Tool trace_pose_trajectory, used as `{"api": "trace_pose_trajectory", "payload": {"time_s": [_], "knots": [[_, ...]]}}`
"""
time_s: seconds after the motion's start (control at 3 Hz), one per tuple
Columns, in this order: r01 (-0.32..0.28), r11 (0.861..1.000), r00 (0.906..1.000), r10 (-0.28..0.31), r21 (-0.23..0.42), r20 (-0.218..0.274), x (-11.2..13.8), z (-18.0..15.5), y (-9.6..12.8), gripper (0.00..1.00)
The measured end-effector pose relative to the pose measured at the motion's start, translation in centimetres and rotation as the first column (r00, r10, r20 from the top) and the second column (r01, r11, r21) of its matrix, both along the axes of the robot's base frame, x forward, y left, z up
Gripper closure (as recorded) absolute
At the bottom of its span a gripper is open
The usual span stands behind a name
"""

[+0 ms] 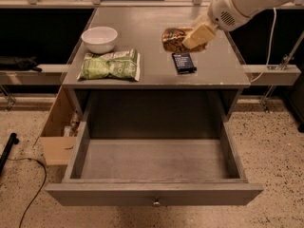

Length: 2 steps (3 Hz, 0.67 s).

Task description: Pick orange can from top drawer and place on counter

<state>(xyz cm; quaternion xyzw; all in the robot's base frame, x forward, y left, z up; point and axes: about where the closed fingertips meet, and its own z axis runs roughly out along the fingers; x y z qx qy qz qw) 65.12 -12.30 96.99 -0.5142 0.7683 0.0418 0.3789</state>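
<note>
The orange can (172, 39), mottled brown and gold, lies sideways over the back right of the counter (142, 18). My gripper (192, 38) comes in from the upper right and is shut on the can's right end, with a beige finger (200, 34) across it. I cannot tell if the can touches the surface. The top drawer (152, 194) is pulled fully open below, and its grey inside shows nothing in it. Its small knob (156, 203) is at the centre of the front panel.
A white bowl (99, 38) and a green snack bag (110, 64) sit on the counter's left. A dark blue flat packet (184, 62) lies just in front of the can. A cardboard box (57, 134) stands left of the cabinet, and a black cable (28, 189) runs across the floor.
</note>
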Motion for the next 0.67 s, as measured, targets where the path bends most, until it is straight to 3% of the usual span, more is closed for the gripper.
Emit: {"api": "trace_pose_trajectory", "payload": {"time_s": [0.67], "knots": [[0.099,0.995,0.9949,-0.100,-0.030,-0.011,4.2,0.6,-4.6,1.00]]}}
